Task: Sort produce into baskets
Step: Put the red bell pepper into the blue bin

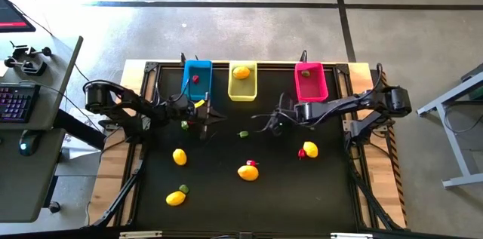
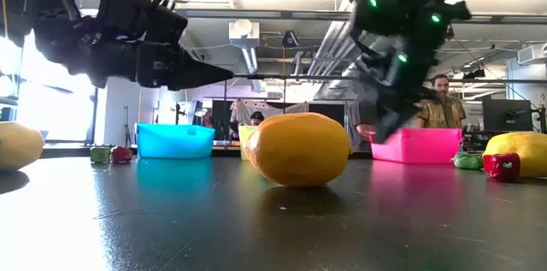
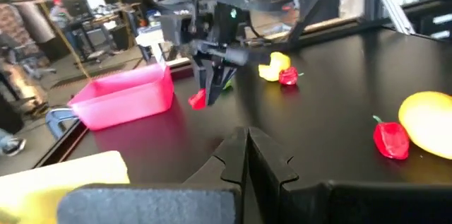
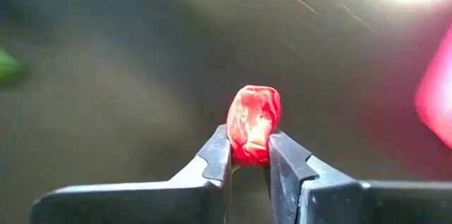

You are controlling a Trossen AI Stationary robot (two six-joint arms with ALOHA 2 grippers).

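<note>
At the near edge of the black table point(image 1: 226, 201), a yellow lemon point(image 1: 175, 198) with a small green bit point(image 1: 184, 188) touching it. Farther in, a second lemon point(image 1: 247, 172) with a red bit point(image 1: 252, 163) against it, a lone lemon point(image 1: 179, 157) to its left, and a fourth lemon point(image 1: 310, 149) with a red piece point(image 1: 302, 153) beside it on the right. Mid-table, a green bit point(image 1: 243, 134). Just beyond, right gripper point(image 4: 248, 155) raised over the table, fingers point(image 4: 215, 155) pinched on a red berry point(image 4: 253, 124), short of the pink basket point(image 1: 310, 81). Left gripper point(image 3: 246, 155) level with it, left of centre, fingers pressed fully together, nothing between them; another green bit point(image 1: 184, 125) beside it. Along the far edge, three baskets in a row: blue basket point(image 1: 197, 78) with a red bit inside, yellow basket point(image 1: 242, 82) holding a lemon, pink one showing a small green piece.
</note>
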